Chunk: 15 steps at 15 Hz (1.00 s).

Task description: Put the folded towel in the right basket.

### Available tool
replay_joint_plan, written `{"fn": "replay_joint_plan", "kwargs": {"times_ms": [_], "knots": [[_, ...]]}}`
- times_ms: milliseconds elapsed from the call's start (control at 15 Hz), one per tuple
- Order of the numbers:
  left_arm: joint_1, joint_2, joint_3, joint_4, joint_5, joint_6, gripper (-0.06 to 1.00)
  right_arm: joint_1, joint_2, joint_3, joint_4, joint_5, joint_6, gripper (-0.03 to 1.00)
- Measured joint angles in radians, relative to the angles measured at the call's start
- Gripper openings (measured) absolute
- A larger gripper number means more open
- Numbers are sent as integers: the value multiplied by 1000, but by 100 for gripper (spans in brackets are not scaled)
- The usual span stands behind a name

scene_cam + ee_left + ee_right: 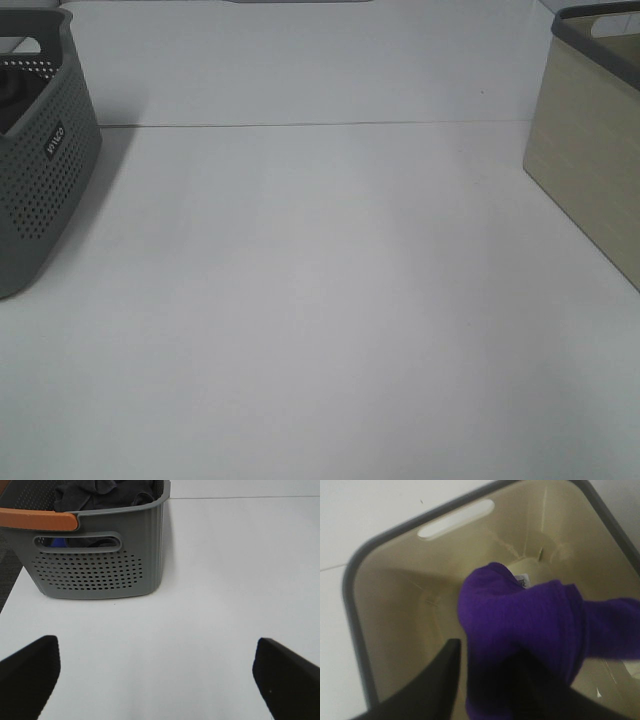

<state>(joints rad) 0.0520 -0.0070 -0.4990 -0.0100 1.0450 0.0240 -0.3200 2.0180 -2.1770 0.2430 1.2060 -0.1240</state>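
A purple folded towel [530,625] hangs from my right gripper [487,690], which is shut on it, directly above the inside of the beige right basket [385,605]. The basket's dark rim and a handle slot show around it. In the exterior high view only a corner of that beige basket [590,160] shows at the right edge; neither gripper nor the towel shows there. My left gripper [157,677] is open and empty above the white table, a short way from the grey perforated basket [100,570].
The grey left basket [40,170] stands at the table's left edge and holds dark clothes [105,492]. An orange handle [37,519] lies across its rim. The white table [320,300] stretches between the two baskets.
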Motion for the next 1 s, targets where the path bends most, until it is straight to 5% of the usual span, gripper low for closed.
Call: {"fn": "replay_joint_plan", "kwargs": {"times_ms": [133,200,533,1000], "knots": [[0,0,0,0,0,0,99,10,16,0,-4,4,-19,89],[0,0,0,0,0,0,99,10,16,0,28,4,-27,93],[0,0,0,0,0,0,99,30,16,0,49,5,-71,96],[0,0,0,0,0,0,99,369,-80,0,-177,8,124,96]]}}
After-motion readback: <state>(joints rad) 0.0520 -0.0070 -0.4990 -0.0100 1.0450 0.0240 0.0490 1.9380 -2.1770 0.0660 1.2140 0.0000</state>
